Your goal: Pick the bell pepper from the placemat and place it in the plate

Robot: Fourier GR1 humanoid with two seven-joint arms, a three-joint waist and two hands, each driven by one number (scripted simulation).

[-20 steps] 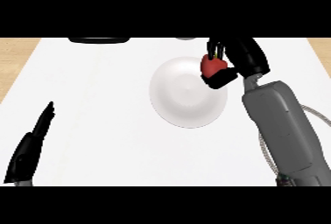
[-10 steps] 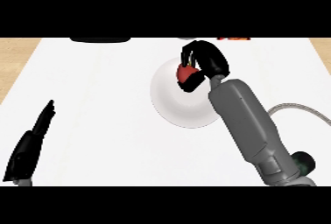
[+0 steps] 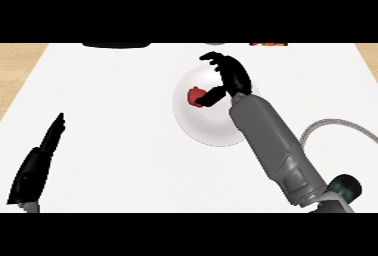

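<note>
The red bell pepper (image 3: 196, 95) lies on the upper left part of the white plate (image 3: 207, 131), which sits in the middle of a white surface. My right hand (image 3: 235, 77) hovers over the plate's upper half. Its fingers are spread up and away from the pepper, and only the thumb reaches down beside it; whether the thumb touches it is unclear. The grey right forearm covers the plate's right side. My left hand (image 3: 38, 162) rests at the lower left, fingers straight, far from the plate.
A dark object (image 3: 114, 45) and a red-orange item (image 3: 267, 43) sit at the far edge of the white surface (image 3: 111, 110). Wooden counter (image 3: 18, 65) shows at the left. A grey cable (image 3: 343, 124) loops beside the right forearm.
The right hand carried the pepper leftward over the plate, then spread its fingers. The pepper now lies on the plate beside the thumb. The left hand stayed put.
</note>
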